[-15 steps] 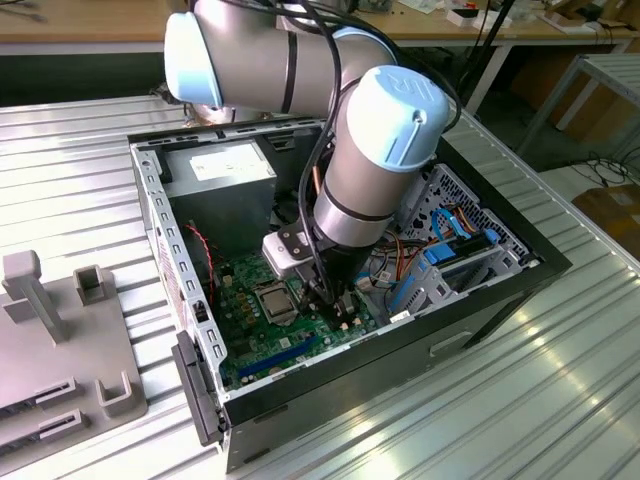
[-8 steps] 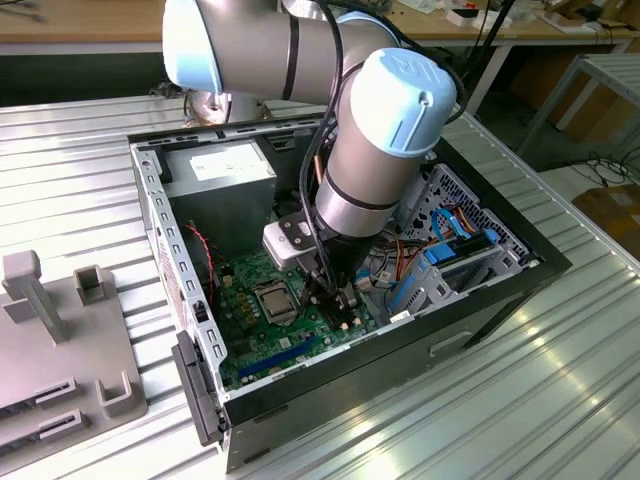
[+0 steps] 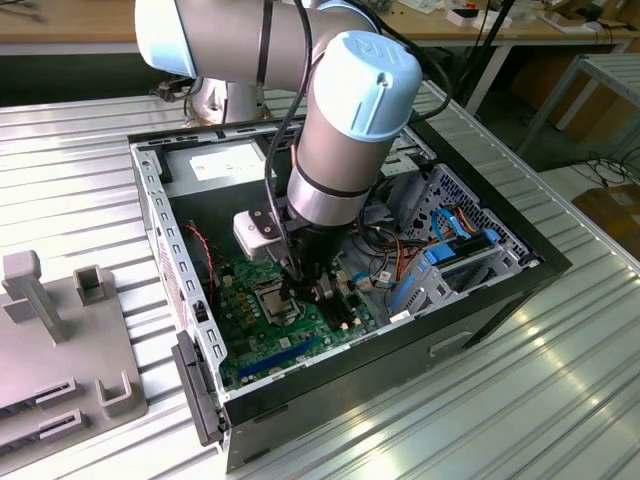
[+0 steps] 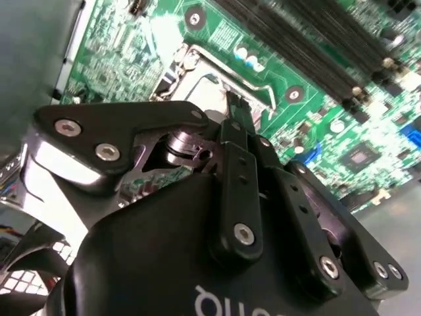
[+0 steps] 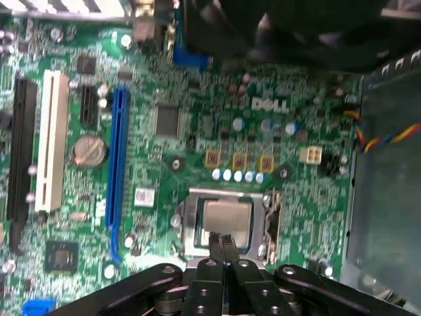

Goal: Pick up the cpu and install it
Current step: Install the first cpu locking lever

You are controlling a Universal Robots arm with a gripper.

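The cpu (image 5: pixel 228 217) is a small silvery-grey square lying flat inside the metal-framed socket (image 5: pixel 191 227) of the green board (image 5: pixel 197 131). My gripper (image 5: pixel 222 238) hangs just over the socket's edge. Its two black fingers are pressed together with nothing between them, and their tips overlap the cpu's rim. The second wrist view shows the shut gripper (image 4: pixel 235 108) pointing down at the socket frame (image 4: pixel 253 89). In the exterior view the gripper (image 3: pixel 320 292) is deep inside the open computer case (image 3: pixel 500 300), right beside the socket (image 3: pixel 272 296).
A blue slot (image 5: pixel 117 171), a white slot (image 5: pixel 52 141) and a coin battery (image 5: pixel 89 150) lie beside the socket. Coloured cables (image 5: pixel 388 135) run along a case wall. A drive cage (image 3: pixel 460 240) with blue cables and a power-supply box (image 3: pixel 225 165) crowd the case. A grey fixture (image 3: pixel 50 340) sits on the exterior view's left.
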